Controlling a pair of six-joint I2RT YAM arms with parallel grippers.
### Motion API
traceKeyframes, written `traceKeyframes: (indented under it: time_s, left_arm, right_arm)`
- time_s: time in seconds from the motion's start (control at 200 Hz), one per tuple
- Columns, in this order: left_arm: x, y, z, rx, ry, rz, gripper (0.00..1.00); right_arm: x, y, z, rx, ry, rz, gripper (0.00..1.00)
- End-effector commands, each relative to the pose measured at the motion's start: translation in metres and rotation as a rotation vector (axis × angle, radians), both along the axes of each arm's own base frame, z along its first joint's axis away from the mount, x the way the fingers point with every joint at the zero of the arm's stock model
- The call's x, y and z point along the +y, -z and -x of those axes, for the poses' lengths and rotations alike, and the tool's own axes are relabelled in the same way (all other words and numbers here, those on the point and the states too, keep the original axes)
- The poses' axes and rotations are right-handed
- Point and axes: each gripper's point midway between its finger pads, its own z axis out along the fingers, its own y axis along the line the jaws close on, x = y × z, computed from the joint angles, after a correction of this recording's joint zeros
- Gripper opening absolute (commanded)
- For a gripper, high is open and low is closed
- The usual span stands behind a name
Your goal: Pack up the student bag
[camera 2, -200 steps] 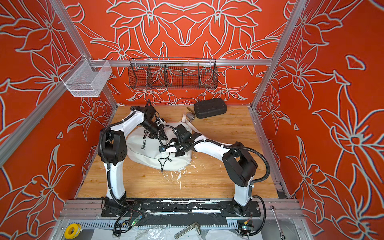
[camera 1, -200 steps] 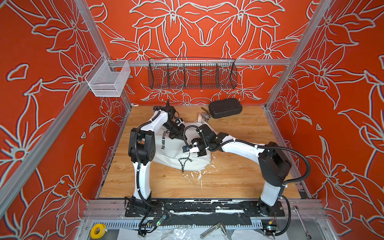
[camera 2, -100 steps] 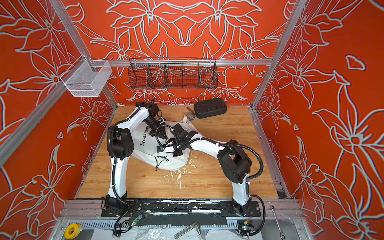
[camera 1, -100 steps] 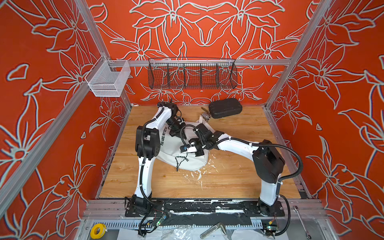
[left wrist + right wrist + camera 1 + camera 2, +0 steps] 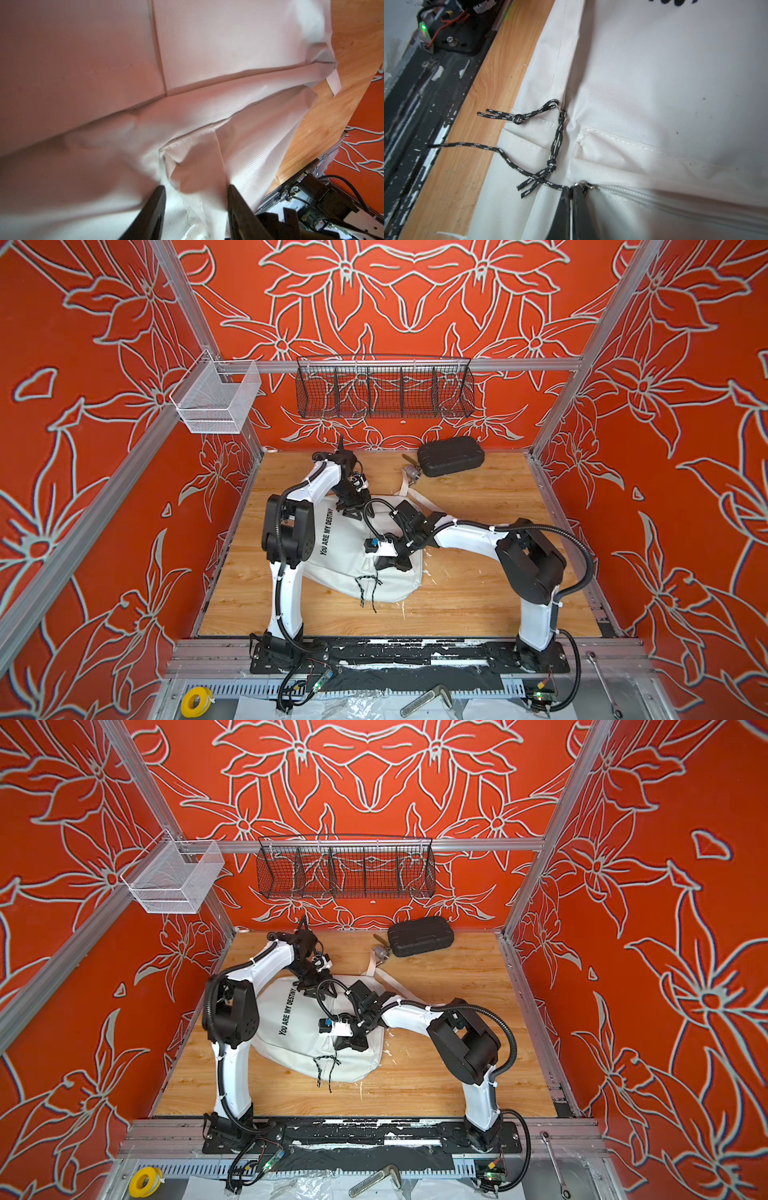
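Surroundings: orange walls with white flower outlines are enclosing my light wooden surface (image 5: 478, 593), and a black wire basket (image 5: 384, 391) and a white mesh basket (image 5: 216, 402) are hanging from the rails above it.
Bag: the large white fabric student bag (image 5: 336, 572) (image 5: 286, 1056), printed in black with "YOU ARE MY DESTINY", is lying flat on the surface. It is sitting left of the middle in both top views, with both my wrists reaching over it.
Left pincer: my left pincer (image 5: 195, 188) is standing with its black jaws apart at the bag's far end. A loose fold of the white fabric is lying in the gap without filling it.
Right pincer: my right pincer (image 5: 571, 190) is pressing its jaws together on a black, white-flecked zipper cord (image 5: 500, 151), right beside the small metal zipper pull (image 5: 582, 184).
Other cords: two more knotted cords (image 5: 557, 143) of the same kind are trailing over the bag's edge towards the wood.
Strap: a long white strap (image 5: 409, 495) is running from the bag's far end towards the back.
Case: a black hard oblong case (image 5: 451, 456) is lying at the back of the surface, apart from the bag.
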Motion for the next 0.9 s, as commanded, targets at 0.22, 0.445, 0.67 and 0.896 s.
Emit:
traceKeyframes:
  time_s: [0.22, 0.445, 0.67, 0.896]
  left_arm:
    - [0.001, -0.011, 0.053, -0.018, -0.107, -0.076, 0.57]
    - [0.001, -0.012, 0.066, 0.003, -0.160, -0.050, 0.59]
    - [-0.009, -0.002, 0.110, 0.066, -0.177, -0.001, 0.56]
    - [-0.019, 0.012, 0.115, 0.081, -0.199, 0.020, 0.52]
  right_arm:
    - [0.008, -0.018, -0.025, 0.058, 0.138, -0.124, 0.00]
    - [0.007, -0.028, -0.046, 0.056, 0.246, -0.199, 0.00]
    - [0.004, -0.024, -0.044, 0.035, 0.228, -0.178, 0.00]
    - [0.001, -0.022, -0.036, -0.013, 0.161, -0.138, 0.00]
